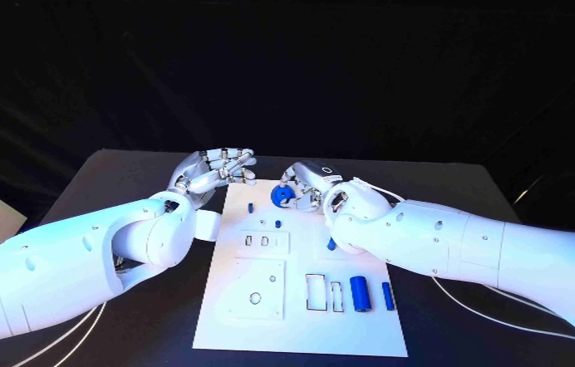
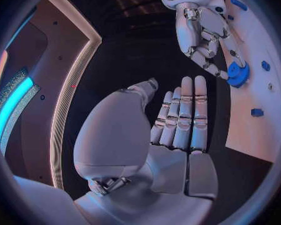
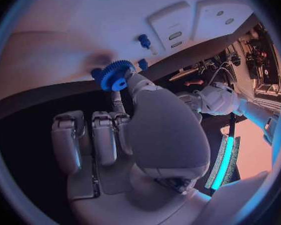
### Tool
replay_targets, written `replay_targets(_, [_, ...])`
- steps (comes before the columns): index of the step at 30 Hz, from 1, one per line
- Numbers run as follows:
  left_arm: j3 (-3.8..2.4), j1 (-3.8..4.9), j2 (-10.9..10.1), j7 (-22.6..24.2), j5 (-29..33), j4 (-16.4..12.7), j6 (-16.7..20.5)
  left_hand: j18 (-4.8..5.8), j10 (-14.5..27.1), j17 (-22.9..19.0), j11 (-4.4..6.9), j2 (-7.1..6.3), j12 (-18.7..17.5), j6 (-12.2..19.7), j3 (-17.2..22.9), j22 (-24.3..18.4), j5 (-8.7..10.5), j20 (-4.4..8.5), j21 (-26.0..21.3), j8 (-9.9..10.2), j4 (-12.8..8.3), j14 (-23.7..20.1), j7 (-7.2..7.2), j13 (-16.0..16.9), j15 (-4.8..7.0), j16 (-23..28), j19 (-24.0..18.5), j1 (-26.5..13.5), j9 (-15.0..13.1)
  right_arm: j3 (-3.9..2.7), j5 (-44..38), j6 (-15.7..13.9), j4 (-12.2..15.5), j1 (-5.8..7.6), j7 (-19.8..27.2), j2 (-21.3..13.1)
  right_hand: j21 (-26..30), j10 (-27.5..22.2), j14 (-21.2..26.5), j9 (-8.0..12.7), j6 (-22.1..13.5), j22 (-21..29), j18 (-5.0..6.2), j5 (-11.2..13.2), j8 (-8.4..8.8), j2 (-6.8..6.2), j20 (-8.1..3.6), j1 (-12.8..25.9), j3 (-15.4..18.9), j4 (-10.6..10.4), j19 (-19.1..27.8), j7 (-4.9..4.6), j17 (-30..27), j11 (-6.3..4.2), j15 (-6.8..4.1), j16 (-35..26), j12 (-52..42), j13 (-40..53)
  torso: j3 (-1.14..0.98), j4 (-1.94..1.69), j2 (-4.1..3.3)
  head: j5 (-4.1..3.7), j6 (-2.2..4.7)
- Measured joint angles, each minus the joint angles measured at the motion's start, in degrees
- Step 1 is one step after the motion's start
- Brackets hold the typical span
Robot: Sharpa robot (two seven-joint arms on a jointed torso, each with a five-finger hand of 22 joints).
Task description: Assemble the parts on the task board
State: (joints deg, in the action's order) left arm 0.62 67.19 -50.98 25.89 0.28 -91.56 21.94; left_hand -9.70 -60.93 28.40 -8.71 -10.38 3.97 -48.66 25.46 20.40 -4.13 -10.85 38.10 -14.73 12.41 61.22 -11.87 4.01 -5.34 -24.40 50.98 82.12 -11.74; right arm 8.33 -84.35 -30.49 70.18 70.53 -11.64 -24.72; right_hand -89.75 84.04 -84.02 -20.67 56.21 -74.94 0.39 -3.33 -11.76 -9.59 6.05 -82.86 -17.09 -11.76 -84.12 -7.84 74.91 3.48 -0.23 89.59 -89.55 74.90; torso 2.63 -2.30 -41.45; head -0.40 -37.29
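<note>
Pinched in the right hand, fingertips only, the blue gear could slip over the task board; left hand hovers spread.

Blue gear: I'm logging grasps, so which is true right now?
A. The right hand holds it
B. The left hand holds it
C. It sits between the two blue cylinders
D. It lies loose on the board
A: the right hand pinches the gear in its fingertips at the board's far end; the left hand holds nothing.

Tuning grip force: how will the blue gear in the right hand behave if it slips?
The blue gear, pinched by the right hand, looks rigid and probably light. Its round toothed rim suggests it would roll on edge; the teeth should aid grip.
</note>
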Motion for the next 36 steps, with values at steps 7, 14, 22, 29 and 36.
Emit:
replay_targets(7, [0.0, 0.0, 0.1, 0.0, 0.0, 0.0, 0.0, 0.0, 0.0, 0.0, 0.0, 0.0, 0.0, 0.0, 0.0, 0.0, 0.0, 0.0, 0.0, 0.0, 0.0, 0.0, 0.0, 0.0, 0.0, 0.0, 0.0, 0.0, 0.0, 0.14, 0.0, 1.0, -2.5, -0.05, -0.1, 1.6, 0.0, 0.0, 0.0, 0.1, 0.0, 0.0, 0.0, 0.0, 0.03, 0.0, 0.0, 0.0, 0.0, 0.0, 0.0, -0.02, 0.0, 0.0, 0.0, 0.0, 0.0, 0.0, -0.05, -0.03, -0.01, 0.12, -0.08])
replay_targets(14, [-0.01, 0.0, 0.2, -0.1, 0.0, -0.1, 0.0, 0.0, 0.0, 0.0, 0.0, 0.0, 0.0, 0.0, 0.0, 0.0, 0.0, 0.0, 0.0, 0.0, 0.0, 0.0, 0.0, 0.0, 0.0, 0.0, 0.0, 0.0, 0.0, 0.14, -0.1, 1.9, -3.5, -0.12, -0.1, 2.5, 0.0, 0.0, 0.0, 0.1, -0.1, 0.0, 0.0, 0.0, 0.12, -0.01, -0.14, 0.0, 0.0, 0.0, 0.1, -0.03, 0.0, 0.0, 0.0, 0.0, 0.0, 0.0, -0.06, 0.04, 0.05, 0.26, -0.15])
replay_targets(22, [-0.01, 0.01, 0.4, -0.1, 0.0, 0.0, 0.0, 0.0, 0.0, 0.0, 0.0, 0.0, 0.0, 0.0, 0.0, 0.0, 0.0, 0.0, 0.0, 0.0, 0.0, 0.0, 0.0, 0.0, 0.0, 0.0, 0.0, 0.0, 0.0, 0.32, -0.2, 2.4, -4.0, -0.78, -0.2, 3.5, 0.0, 0.0, 0.0, 0.1, -0.3, 0.0, 0.0, 0.0, 0.47, -0.01, -0.21, 0.0, 0.0, 0.0, 0.2, -0.1, 0.0, 0.01, 0.01, 0.0, 0.0, 0.0, -0.07, 0.09, 0.1, 0.39, -0.22])
replay_targets(29, [-0.01, 0.01, 0.4, -0.2, 0.0, 0.0, 0.0, 0.0, 0.0, 0.0, 0.0, 0.0, 0.0, 0.0, 0.2, 0.1, 0.0, 0.0, 0.3, 0.0, -0.2, 0.0, 0.0, 0.0, 0.0, 0.0, 0.0, 0.0, 0.0, 0.31, -0.3, 2.7, -4.4, -0.8, -0.5, 3.6, 0.0, 0.0, 0.0, 0.1, -0.3, 0.0, 0.0, 0.0, 0.48, -0.25, -0.21, 0.2, -0.1, 0.2, 0.2, -0.1, 0.0, 0.01, 0.01, 0.0, 0.0, 0.0, -0.06, 0.11, 0.11, 0.28, -0.23])
replay_targets(36, [0.0, 0.01, 0.5, -0.2, 0.0, 0.2, 0.0, 0.0, 0.0, 0.1, 0.0, 0.0, 0.0, 0.0, 0.2, 0.1, 0.0, 0.0, 0.3, 0.0, -0.2, 0.0, 0.0, 0.0, 0.0, 0.0, 0.0, 0.0, 0.0, 0.28, -0.3, 2.8, -4.5, -0.82, -0.7, 3.6, 0.0, 0.0, 0.0, 0.2, -0.3, 0.0, 0.0, 0.0, 0.58, -0.69, -0.21, 0.7, -0.1, 0.2, 0.2, -0.1, 0.0, 0.01, 0.01, 0.0, 0.0, 0.0, -0.05, 0.13, 0.11, 0.23, -0.25])
